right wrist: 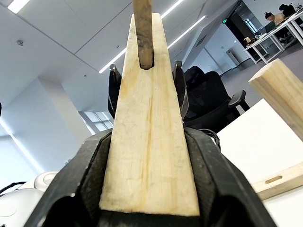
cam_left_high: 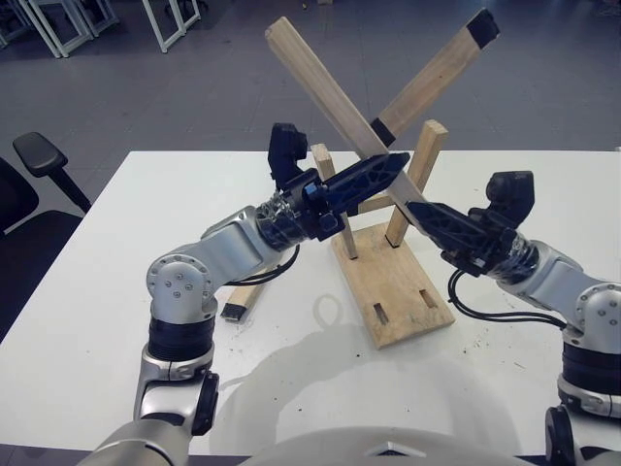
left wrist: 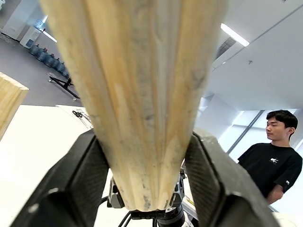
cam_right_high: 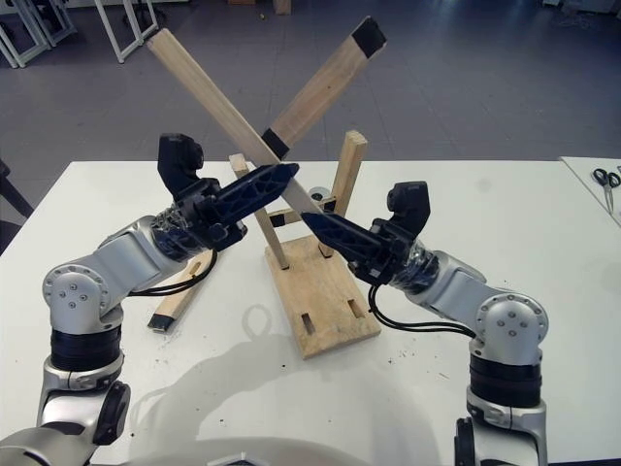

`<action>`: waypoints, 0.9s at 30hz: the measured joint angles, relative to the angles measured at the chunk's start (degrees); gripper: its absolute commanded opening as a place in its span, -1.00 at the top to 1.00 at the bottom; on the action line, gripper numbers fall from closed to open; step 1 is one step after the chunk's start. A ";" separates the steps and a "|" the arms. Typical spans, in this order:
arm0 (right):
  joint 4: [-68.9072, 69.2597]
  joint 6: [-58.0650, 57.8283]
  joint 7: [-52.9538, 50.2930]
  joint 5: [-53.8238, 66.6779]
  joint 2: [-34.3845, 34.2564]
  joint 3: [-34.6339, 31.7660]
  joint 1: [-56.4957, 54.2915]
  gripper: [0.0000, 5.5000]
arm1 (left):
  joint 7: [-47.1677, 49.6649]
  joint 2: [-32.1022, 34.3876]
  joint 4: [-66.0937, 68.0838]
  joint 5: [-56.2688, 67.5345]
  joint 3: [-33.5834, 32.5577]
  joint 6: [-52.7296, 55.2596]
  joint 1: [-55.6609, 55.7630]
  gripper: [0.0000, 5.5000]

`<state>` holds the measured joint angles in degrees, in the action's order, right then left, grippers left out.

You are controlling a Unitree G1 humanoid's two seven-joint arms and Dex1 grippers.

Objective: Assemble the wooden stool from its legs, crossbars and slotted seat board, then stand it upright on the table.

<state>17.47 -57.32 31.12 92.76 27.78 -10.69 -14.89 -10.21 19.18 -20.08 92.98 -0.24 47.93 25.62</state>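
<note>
**One long leg with a crossbar joined to it in the air above the seat board**

The left gripper (cam_left_high: 393,167) is clamped on the plain leg partway along it, and the leg slants up to the robot's left. The right gripper (cam_left_high: 412,209) is closed on the same leg (cam_left_high: 315,78), which has the black-capped crossbar fitted into its slot.

Below them the seat board (cam_left_high: 408,316) lies flat on the table (cam_left_high: 97,252). Two posts (cam_left_high: 419,175) stand at its far end and two slots (cam_left_high: 380,313) are open at its near end. A spare leg (cam_left_high: 240,299) lies beside the left arm.

The leg looks stiff, light and smooth. With so much length above each grip, it would likely pivot between the fingers. A firm hold close to the end being inserted seems best.
</note>
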 measured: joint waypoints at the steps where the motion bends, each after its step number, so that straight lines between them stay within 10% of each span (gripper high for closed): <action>1: 0.00 -0.01 0.19 -0.04 0.14 0.08 0.15 0.27 | -0.09 0.17 0.06 -0.01 -0.02 0.25 0.00 0.26; 15: -0.44 0.13 7.81 -10.60 5.07 0.86 3.37 -0.20 | -3.49 0.38 2.06 -7.18 -3.57 -0.98 -0.28 0.26; 27: -12.32 19.06 20.32 -53.81 17.98 11.19 13.24 -0.20 | -19.56 5.03 -0.31 -33.29 7.24 -3.34 -14.75 0.26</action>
<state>5.15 -38.26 51.44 38.95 45.76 0.50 -1.65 -29.77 24.21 -20.39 59.68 6.99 44.59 10.87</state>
